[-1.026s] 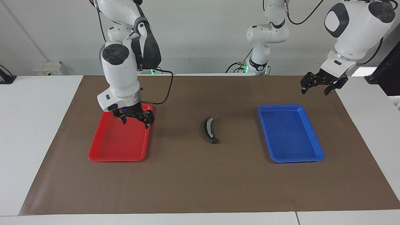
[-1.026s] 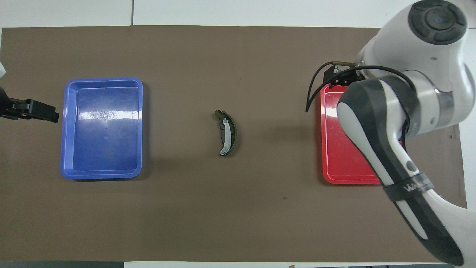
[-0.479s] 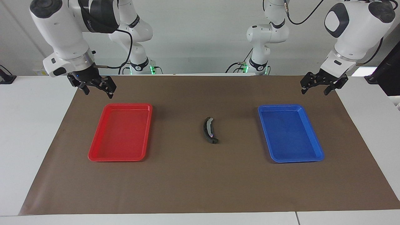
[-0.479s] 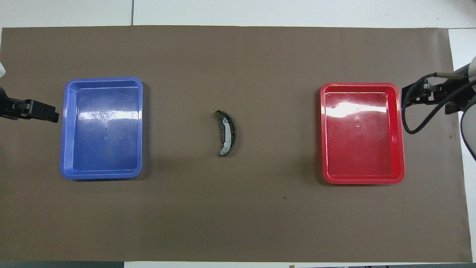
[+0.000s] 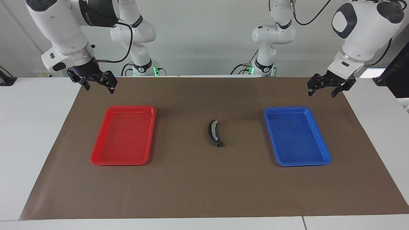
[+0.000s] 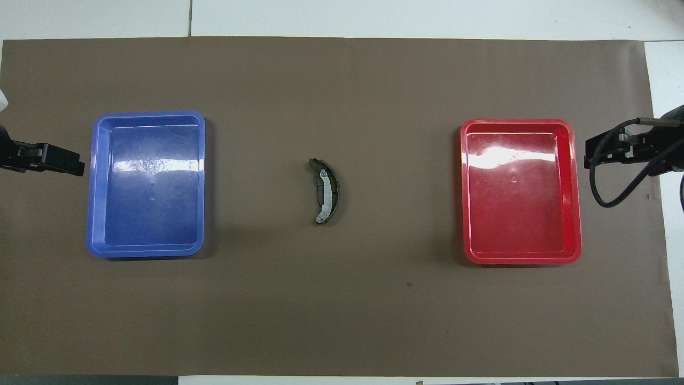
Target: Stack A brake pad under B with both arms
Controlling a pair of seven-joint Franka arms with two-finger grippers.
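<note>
B [image 5: 213, 132], the long black crescent with a silvery strip, lies on the brown mat midway between the two trays; it also shows in the overhead view [image 6: 327, 188]. The short dark grey A brake pad does not show as a separate thing. A dark flat patch [image 6: 319, 190] lies in the crescent's inner curve; I cannot tell if it is the pad. My right gripper [image 5: 96, 83] is open and empty, in the air over the mat's edge at the right arm's end. My left gripper [image 5: 322, 90] is open and empty, waiting over the mat's edge at the left arm's end.
A red tray [image 5: 96, 159] lies toward the right arm's end, also seen from overhead [image 6: 576, 192]. A blue tray [image 5: 322, 147] lies toward the left arm's end, also seen from overhead [image 6: 92, 187]. Both trays hold nothing. White table surrounds the brown mat [image 5: 204, 191].
My right gripper has risen out of the red tray and drawn back to the mat's edge at the right arm's end. The left arm and B have not moved.
</note>
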